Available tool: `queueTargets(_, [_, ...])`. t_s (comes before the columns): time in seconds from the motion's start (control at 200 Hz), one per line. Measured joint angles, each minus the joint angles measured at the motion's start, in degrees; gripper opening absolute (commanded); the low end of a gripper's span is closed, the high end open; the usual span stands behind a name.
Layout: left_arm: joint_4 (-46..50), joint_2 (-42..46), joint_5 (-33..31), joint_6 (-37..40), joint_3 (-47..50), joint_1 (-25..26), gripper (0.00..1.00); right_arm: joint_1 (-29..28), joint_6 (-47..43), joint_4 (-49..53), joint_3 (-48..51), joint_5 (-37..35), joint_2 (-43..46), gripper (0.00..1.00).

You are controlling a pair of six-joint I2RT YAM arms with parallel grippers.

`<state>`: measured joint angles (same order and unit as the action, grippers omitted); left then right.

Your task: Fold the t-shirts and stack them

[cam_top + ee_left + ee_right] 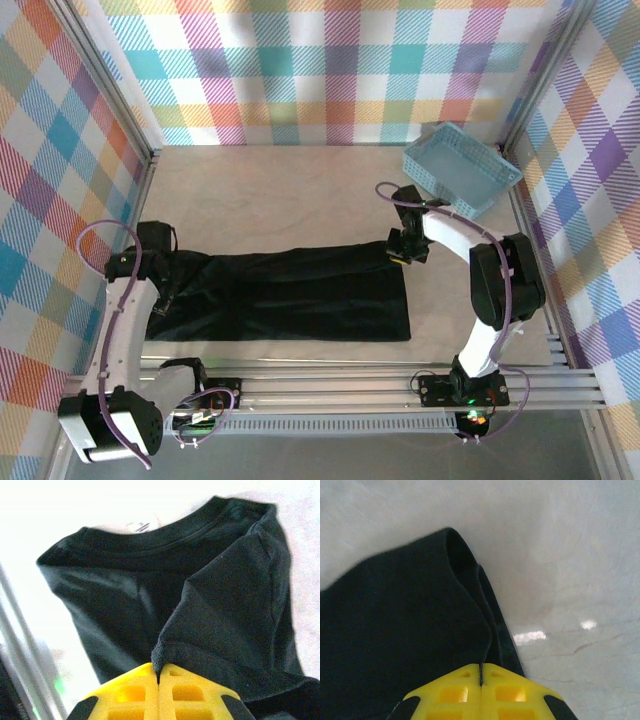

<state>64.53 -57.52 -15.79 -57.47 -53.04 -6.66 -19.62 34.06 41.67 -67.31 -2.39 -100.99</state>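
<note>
One black t-shirt (pixel 300 295) is laid out long across the front-middle of the table (pixel 250 200), strung between the two arms. The light-blue basket (pixel 462 168) is parked in the far right corner, well apart from the cloth.

Both claws are clamped tight on fabric. On the left gripper (pixel 159 669) the yellow fingers are pressed together with a hemmed edge of the t-shirt (pixel 125 595) pinched in the seam, and the collar can be seen just beyond it. On the right gripper (pixel 481 667) the same thing is seen: jaws closed, with a doubled edge of the t-shirt (pixel 395 630) nipped at the tips. From above, the left gripper (pixel 165 290) is placed at the shirt's left end and the right gripper (pixel 405 252) at its far right corner.

Handling-wise, this is judged to be light, floppy cloth with zero stiffness, so whatever isn't pinched will sag and drag. Nothing fragile, but thin layers can probably be slipped out of a shallow pinch. Hems and seams are likely the best places to be grabbed, since they're thicker, and both ends should be kept taut so the fold lands flat.
</note>
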Motion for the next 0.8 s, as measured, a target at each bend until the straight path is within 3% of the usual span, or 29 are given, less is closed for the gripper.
queueTargets(0.28, [1.46,1.84,-0.26,-0.17,6.75,-0.02,0.0,-0.98,0.24,1.2,1.01,0.55,0.15,0.0])
queueTargets(0.8, [-0.31,-1.31,-1.53,1.36,6.86,-0.02,0.0,-3.19,1.27,6.43,7.32,2.03,8.61,0.0])
